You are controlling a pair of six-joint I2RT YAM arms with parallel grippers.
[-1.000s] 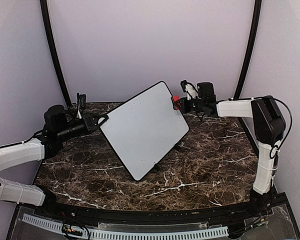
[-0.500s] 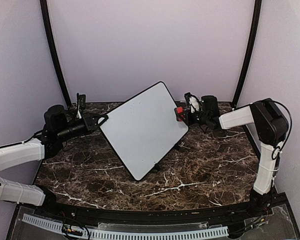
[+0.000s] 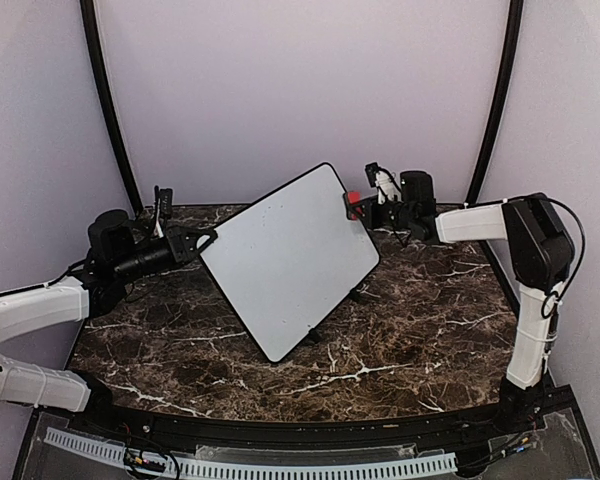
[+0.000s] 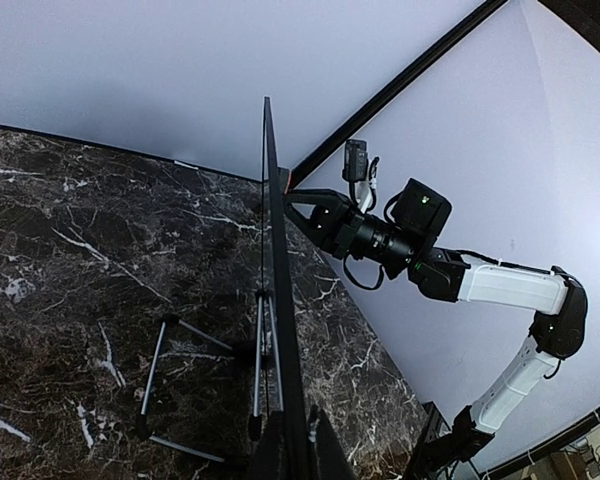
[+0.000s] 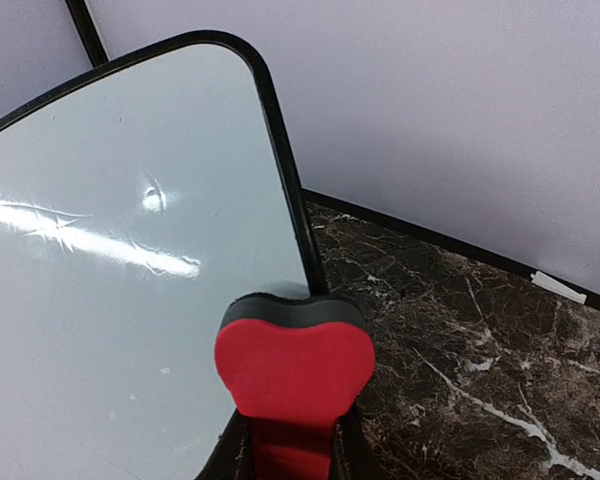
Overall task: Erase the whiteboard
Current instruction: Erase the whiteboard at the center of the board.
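The whiteboard stands tilted on the marble table, its white face showing almost no writing. My left gripper is shut on the board's left corner. The left wrist view shows the whiteboard edge-on, its black frame running down between my left gripper fingers. My right gripper is shut on a red eraser at the board's upper right edge. In the right wrist view the eraser has its dark felt against the whiteboard by the frame, held by my right gripper.
The board's thin metal legs rest on the table behind it. Purple walls and black corner poles close in the back. A small black camera sits on my left gripper. A white tag lies at the wall's foot.
The right gripper with the eraser dipped down along the board's right edge, then came back up to the upper right edge. The left arm and the board have stayed put.
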